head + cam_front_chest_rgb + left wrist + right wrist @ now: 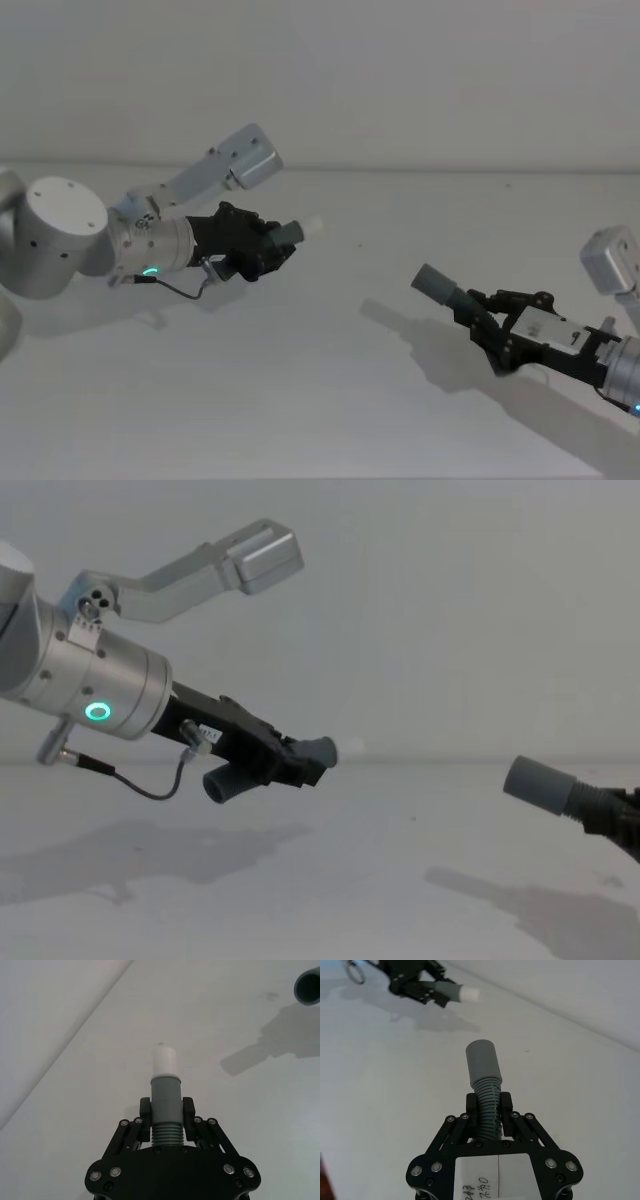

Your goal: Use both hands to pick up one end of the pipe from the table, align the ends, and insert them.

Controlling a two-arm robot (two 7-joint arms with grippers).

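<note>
Both pipe pieces are held above the table (300, 400). My left gripper (262, 247) is shut on one dark grey pipe piece (288, 234); its collar and white tip (165, 1061) point toward the right arm. In the left wrist view the fingers (188, 1108) clamp the smooth collar above the ribbed part. My right gripper (484, 318) is shut on the other pipe piece (487, 1102), whose open grey collar (436, 283) faces the left arm. A wide gap separates the two ends, as the chest view shows between the left piece (318, 751) and the right collar (536, 780).
The table surface carries the arms' shadows (430, 350). A pale wall (400, 80) rises behind its far edge. The left arm's silver wrist with a green ring light (97, 712) reaches in from the left.
</note>
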